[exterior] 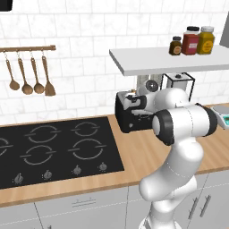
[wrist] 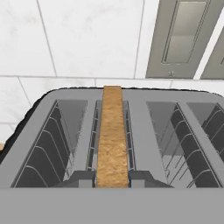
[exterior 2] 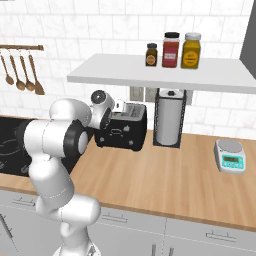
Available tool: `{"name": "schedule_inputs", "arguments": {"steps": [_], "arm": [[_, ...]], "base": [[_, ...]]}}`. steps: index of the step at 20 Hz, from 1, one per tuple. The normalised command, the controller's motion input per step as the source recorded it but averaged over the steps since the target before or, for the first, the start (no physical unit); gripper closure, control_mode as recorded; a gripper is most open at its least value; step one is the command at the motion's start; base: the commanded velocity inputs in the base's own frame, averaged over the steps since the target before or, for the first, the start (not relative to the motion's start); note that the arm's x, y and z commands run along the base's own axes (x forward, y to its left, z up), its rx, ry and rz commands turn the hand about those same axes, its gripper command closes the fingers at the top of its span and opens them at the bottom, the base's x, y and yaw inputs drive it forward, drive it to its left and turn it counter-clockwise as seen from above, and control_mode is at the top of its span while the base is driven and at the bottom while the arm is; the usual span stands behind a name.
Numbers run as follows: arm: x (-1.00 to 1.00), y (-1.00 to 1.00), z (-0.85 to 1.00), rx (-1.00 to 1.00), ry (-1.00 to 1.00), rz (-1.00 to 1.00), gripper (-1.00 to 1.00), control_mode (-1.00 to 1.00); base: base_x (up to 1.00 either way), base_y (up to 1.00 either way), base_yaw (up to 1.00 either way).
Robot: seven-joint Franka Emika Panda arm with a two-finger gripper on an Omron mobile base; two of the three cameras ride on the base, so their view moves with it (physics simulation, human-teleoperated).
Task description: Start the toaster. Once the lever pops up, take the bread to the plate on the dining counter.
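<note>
In the hand view we see our two dark fingertips [wrist: 81,178] set tight against either face of the bread [wrist: 112,135], so the gripper [wrist: 112,179] is clamped on the slice's upper edge. The bread stands on edge in an inner slot of the toaster [wrist: 140,127], its tan top rising between the wire guides; the slot on each side of it holds nothing but its wires. Behind the toaster there is white tiled wall and a grey outlet plate [wrist: 181,37].

From the left base view, the hand sits right over the black toaster [exterior: 127,117], which stands on the wood worktop [exterior: 138,156] just beside the black cooktop [exterior: 53,150]. From the right base view, the toaster [exterior 2: 125,131] is next to a paper-towel holder [exterior 2: 169,117] under a white shelf [exterior 2: 160,75] carrying three spice jars [exterior 2: 171,49]. A small kitchen scale [exterior 2: 230,156] rests farther along the worktop, well apart from the toaster. Wooden utensils [exterior: 29,71] hang from a rail on the wall above the cooktop.
</note>
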Motion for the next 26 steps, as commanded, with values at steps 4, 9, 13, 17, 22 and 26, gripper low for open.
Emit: {"name": "schedule_inputs", "arguments": {"steps": [4,9,13,17,22,26], "arm": [[-0.01,0.00,0.03,0.00,-0.03,0.00,1.00,-1.00],[-0.22,0.00,0.21,0.00,-0.17,0.00,1.00,-1.00],[-0.34,0.00,0.33,0.00,-0.19,0.00,1.00,-1.00],[-0.29,0.00,0.50,0.00,-0.16,-0.01,1.00,-1.00],[-0.24,0.00,0.66,0.00,-0.03,0.00,1.00,-1.00],[-0.60,-0.01,0.59,0.00,0.04,-0.02,1.00,-1.00]], "base": [[0.00,0.00,0.00],[0.00,0.00,0.00],[0.00,0.00,0.00],[0.00,0.00,0.00],[0.00,0.00,0.00],[0.00,0.00,0.00]]}}
